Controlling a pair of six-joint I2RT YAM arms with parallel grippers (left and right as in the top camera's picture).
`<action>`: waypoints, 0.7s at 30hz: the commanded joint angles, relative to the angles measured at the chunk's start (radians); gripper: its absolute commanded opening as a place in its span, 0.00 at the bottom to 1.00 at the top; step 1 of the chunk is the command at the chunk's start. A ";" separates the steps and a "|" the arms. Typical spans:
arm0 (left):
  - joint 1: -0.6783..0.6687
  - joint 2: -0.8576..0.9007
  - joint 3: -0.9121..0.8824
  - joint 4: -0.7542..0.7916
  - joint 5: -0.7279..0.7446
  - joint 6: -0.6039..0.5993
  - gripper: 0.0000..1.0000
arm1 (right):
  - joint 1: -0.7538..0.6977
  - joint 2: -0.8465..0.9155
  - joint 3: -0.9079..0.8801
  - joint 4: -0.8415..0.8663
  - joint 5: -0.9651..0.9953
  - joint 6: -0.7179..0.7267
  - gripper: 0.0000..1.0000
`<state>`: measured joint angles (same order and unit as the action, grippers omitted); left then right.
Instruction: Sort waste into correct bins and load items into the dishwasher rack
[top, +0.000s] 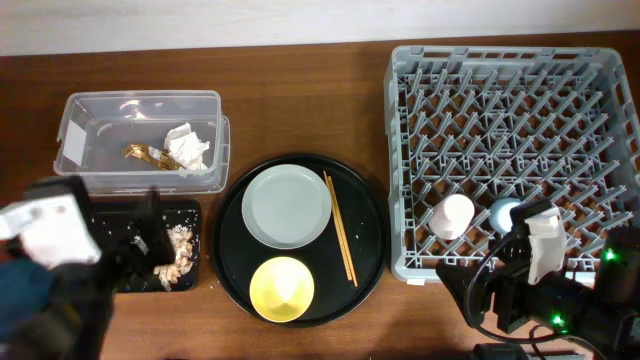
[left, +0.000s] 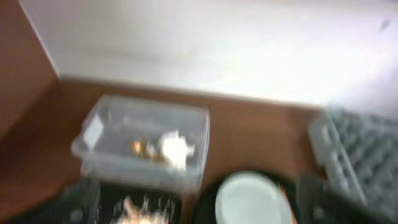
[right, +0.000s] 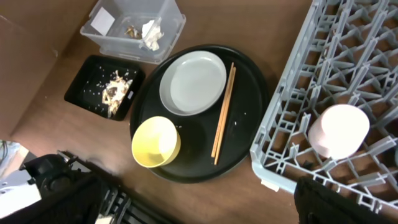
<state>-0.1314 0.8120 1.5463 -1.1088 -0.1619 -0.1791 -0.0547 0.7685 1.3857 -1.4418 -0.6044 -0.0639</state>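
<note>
The clear tub (top: 80, 110) holds the white tissue (top: 188, 147) and the brown-and-gold wrapper (top: 145, 155). The shallow black tray (top: 192, 215) holds beige food scraps (top: 180, 250). The grey-green plate (top: 287, 205), chopsticks (top: 340, 230) and yellow bowl (top: 282, 288) lie on the round black tray (top: 370, 240). The pink cup (top: 455, 215) and blue cup (top: 505, 212) stand in the dishwasher rack (top: 500, 100). My left gripper (top: 135, 245) hovers over the shallow tray, open and empty; its wrist view is blurred (left: 198, 208). My right gripper (right: 205, 205) is open and empty, in front of the rack's near-left corner.
The rack fills the right side of the table. A white wall runs along the table's far edge behind the tub (left: 143, 143). Bare wood lies between the round tray and the rack, and along the front edge.
</note>
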 joint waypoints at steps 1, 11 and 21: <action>0.059 -0.155 -0.376 0.275 0.148 0.051 0.99 | 0.009 -0.004 0.005 0.002 -0.013 -0.007 0.99; 0.110 -0.699 -1.223 0.844 0.255 0.050 0.99 | 0.009 -0.004 0.005 0.002 -0.013 -0.007 0.99; 0.115 -0.807 -1.538 1.046 0.330 0.050 0.99 | 0.009 -0.004 0.005 0.002 -0.013 -0.007 0.99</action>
<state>-0.0246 0.0128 0.0288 -0.0437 0.1375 -0.1455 -0.0521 0.7681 1.3857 -1.4422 -0.6052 -0.0639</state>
